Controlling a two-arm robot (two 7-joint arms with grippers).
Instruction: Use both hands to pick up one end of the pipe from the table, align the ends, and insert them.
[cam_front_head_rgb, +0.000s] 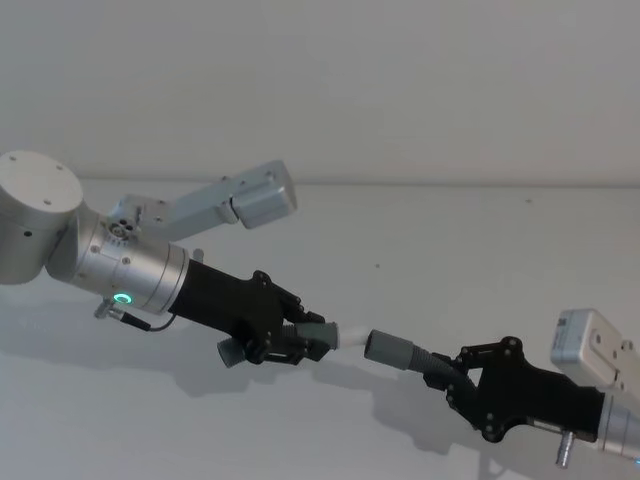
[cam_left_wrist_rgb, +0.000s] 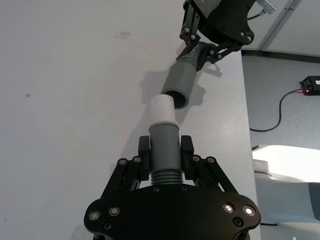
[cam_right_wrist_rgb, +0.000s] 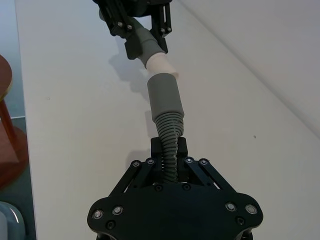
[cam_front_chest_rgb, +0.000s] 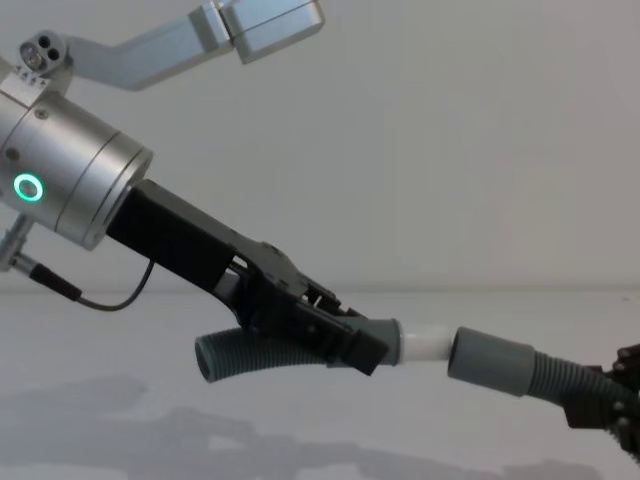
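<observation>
Spanning the scene, the plain white worktop (cam_front_head_rgb: 450, 250) meets a pale wall behind. Two dark-grey pipe pieces hang above it, one per gripper. The left gripper (cam_front_head_rgb: 290, 335) is clamped on the plug piece (cam_left_wrist_rgb: 164, 150) at its collar, white tip (cam_left_wrist_rgb: 162, 111) pointing at the socket cuff (cam_front_head_rgb: 390, 350). The right gripper (cam_front_head_rgb: 465, 375) pinches the socket piece (cam_right_wrist_rgb: 167, 117) by its ribs. Tip and cuff are just apart, nearly in line.

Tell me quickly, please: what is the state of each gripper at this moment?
Left gripper: closed on the dark-grey ribbed hose piece with the white plug tip.
Right gripper: closed on the dark-grey ribbed hose piece with the smooth socket cuff.
</observation>
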